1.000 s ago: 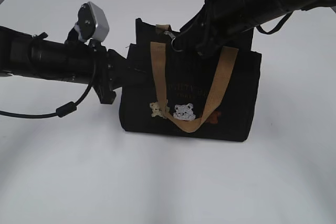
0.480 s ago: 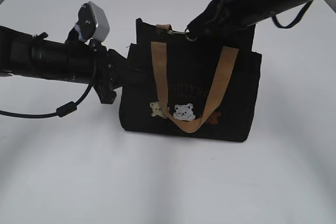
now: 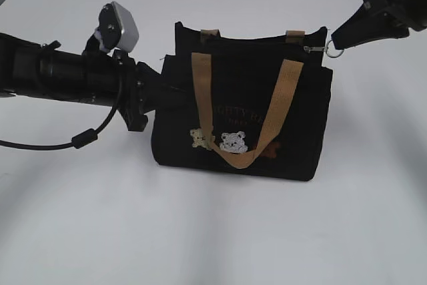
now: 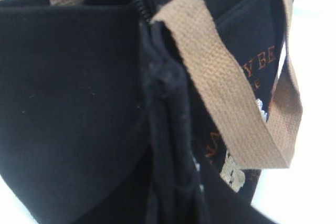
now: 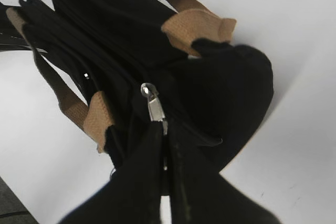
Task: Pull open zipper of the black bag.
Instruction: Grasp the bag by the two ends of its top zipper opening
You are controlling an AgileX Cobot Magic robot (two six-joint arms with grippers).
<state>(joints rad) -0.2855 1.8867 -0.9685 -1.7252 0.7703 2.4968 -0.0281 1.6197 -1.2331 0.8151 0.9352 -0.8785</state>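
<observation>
Right fingers (image 5: 165,145), zipper (image 3: 319,48) pull now farther right.

Exterior: slanted down, frontal, mid-range. Wrist views: close on black bag (image 3: 240,118), shared by all.

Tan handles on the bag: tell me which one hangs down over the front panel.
The near handle on the black bag: its loop drapes down past the bear patches. The rear handle shows only two short tan stubs at the top edge.
</observation>
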